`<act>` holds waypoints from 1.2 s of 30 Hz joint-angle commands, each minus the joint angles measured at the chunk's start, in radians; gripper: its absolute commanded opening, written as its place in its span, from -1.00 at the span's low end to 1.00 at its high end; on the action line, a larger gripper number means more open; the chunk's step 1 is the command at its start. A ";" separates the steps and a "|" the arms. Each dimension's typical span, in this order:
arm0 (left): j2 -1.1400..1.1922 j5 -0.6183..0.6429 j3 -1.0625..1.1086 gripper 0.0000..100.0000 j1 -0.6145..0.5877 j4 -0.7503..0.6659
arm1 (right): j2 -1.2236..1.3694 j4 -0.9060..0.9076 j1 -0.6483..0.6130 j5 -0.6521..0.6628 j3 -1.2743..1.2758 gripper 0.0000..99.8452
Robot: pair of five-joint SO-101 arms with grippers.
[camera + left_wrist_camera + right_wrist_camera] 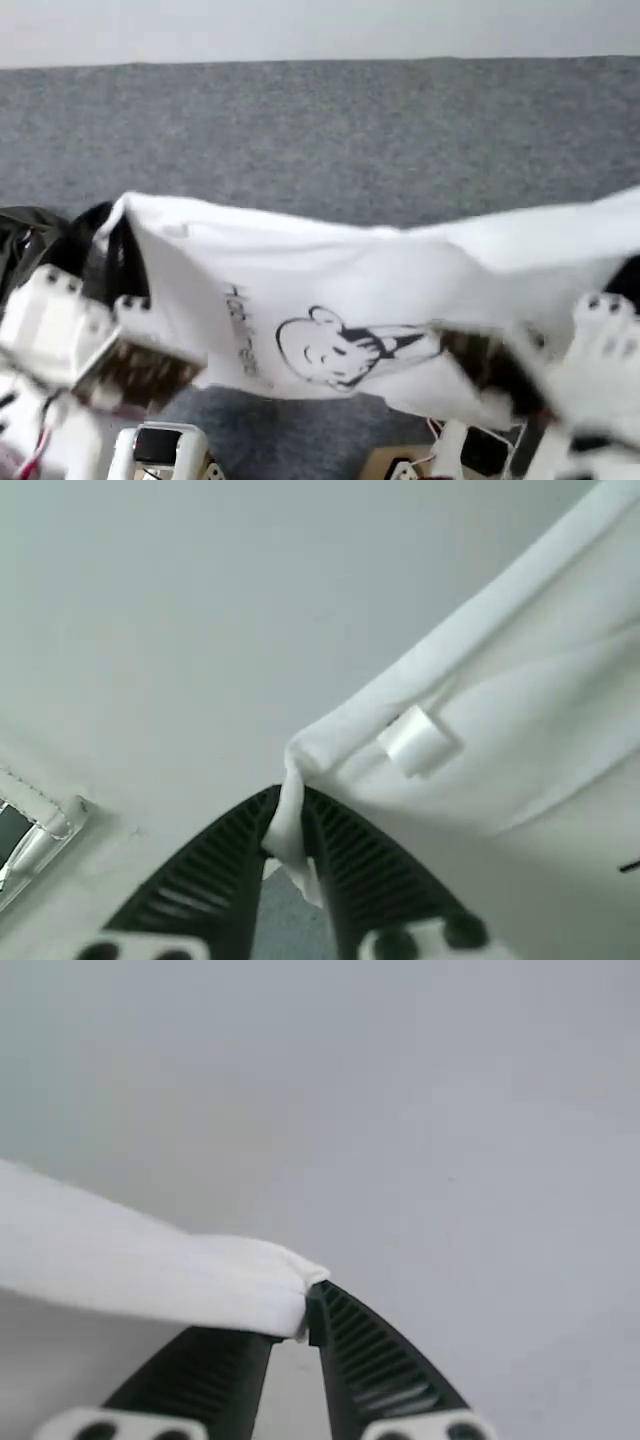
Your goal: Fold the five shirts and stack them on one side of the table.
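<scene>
- I've got the white shirt hanging above the grey table, strung from 9 o'clock to 3 o'clock.
- Left gripper is pinching its edge just beside a small label; right gripper is nipping a folded edge.
- Light, limp, sagging between the grips: I'd say the corners are the best hold.
- Dark cloth at 9 o'clock could snag.

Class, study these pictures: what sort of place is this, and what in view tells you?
Probably a robot test bench: the left gripper and right gripper each pinch a white printed shirt, stretched over a grey cloth-covered table before a plain wall.
</scene>
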 commanded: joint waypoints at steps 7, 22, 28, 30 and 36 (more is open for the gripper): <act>0.023 -0.006 0.549 -1.00 -0.002 -0.600 | 0.013 -0.426 -0.099 0.011 0.595 -0.97; 0.652 0.000 0.536 -1.00 -0.005 -1.146 | 0.289 -1.030 -0.151 0.061 0.959 -0.97; 0.962 0.040 0.280 -1.00 -0.005 -1.198 | 0.564 -1.106 -0.153 0.061 0.752 -0.97; 1.068 0.061 0.177 -1.00 -0.005 -1.198 | 0.657 -1.116 -0.153 0.061 0.666 -0.97; 1.364 0.063 -0.105 -1.00 -0.005 -1.195 | 0.905 -1.116 -0.154 0.061 0.431 -0.97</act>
